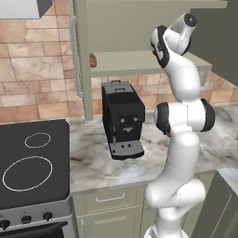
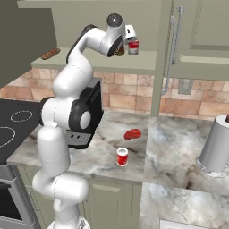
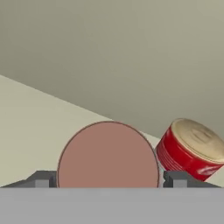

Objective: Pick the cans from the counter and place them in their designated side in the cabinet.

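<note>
My gripper point(image 2: 122, 48) reaches into the open cabinet point(image 2: 147, 62) just above its shelf board. In the hand view its fingertips point(image 3: 43, 179) stand on either side of a can point(image 3: 108, 155) with a flat brown top, open around it; this dark can point(image 2: 120, 50) sits under the hand. Right beside it on the shelf stands a red can point(image 3: 192, 148) with a pale top, also the red can point(image 2: 133, 46) with a white band. Another red can point(image 2: 122, 157) stands upright near the front edge of the marbled counter point(image 2: 170, 134).
A small red lumpy object point(image 2: 132, 133) lies on the counter behind the counter can. A black coffee machine point(image 1: 122, 118) stands under the shelf. A brown loaf point(image 2: 50, 53) lies at the shelf's left end. The stovetop point(image 1: 28, 162) lies left; a paper towel roll point(image 2: 217, 147) stands right.
</note>
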Controlling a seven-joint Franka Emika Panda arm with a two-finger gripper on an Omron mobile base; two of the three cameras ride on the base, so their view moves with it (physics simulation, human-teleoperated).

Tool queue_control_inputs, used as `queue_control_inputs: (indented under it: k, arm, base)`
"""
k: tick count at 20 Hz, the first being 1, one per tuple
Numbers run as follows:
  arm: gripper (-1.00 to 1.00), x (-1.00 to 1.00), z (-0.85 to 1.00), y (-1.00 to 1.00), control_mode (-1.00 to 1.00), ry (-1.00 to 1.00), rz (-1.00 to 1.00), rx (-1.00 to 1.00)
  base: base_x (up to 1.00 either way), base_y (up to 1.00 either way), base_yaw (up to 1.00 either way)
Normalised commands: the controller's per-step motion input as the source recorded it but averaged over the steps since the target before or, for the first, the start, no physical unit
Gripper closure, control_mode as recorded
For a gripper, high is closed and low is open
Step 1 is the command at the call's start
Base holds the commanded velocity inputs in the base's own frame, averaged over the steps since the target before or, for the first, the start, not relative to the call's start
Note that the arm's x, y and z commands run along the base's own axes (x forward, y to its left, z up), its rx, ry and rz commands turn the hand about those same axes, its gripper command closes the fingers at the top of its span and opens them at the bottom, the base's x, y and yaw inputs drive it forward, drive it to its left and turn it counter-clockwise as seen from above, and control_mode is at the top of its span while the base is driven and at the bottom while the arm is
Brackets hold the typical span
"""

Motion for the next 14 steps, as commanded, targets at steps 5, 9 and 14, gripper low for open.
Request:
queue_control_inputs:
  k: [5,9,14]
  arm:
    - [-1.0,0.07,-0.13,0.0,-1.0,-0.14,0.04,0.0]
    - [-1.0,0.07,-0.03,0.0,-1.0,-0.13,0.04,0.0]
    - [-1.0,0.01,0.04,0.0,-1.0,-0.15,0.05,0.0]
  base:
    - [0.0,0.0,0.0]
    - [0.0,0.0,0.0]
    - [0.0,0.0,0.0]
